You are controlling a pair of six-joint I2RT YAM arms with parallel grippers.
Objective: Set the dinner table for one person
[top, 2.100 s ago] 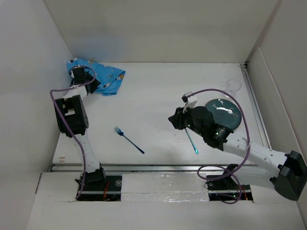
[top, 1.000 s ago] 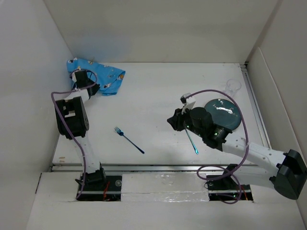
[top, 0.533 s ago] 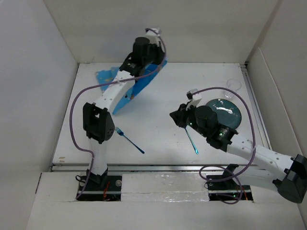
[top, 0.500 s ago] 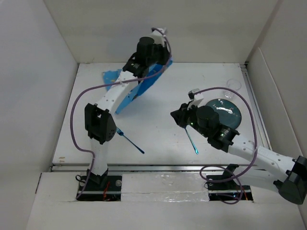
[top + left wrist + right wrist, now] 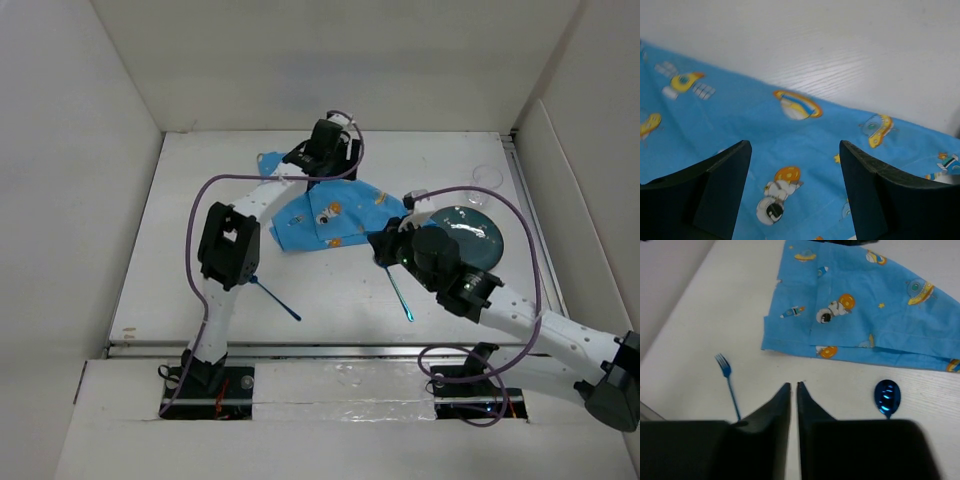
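top: desk [image 5: 330, 290] rigid, fixed, under all; mat [image 5: 335, 220] spread mid-desk, soft, light, take an edge or corner; fork [image 5: 278, 303], spoon [image 5: 400, 293] thin, slippery, pinch handles; plate [image 5: 475, 235], glass [image 5: 487, 180] far right, breakable | left wrist: left tool [image 5: 794, 150] wide, empty, over mat | right wrist: right tool [image 5: 792, 386] narrow, empty, between fork and spoon | writing: 0 readable

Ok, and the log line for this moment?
left gripper: open over placemat | right gripper: nearly shut, empty | placemat: spread on table | fork, spoon: on bare table | plate, glass: right side
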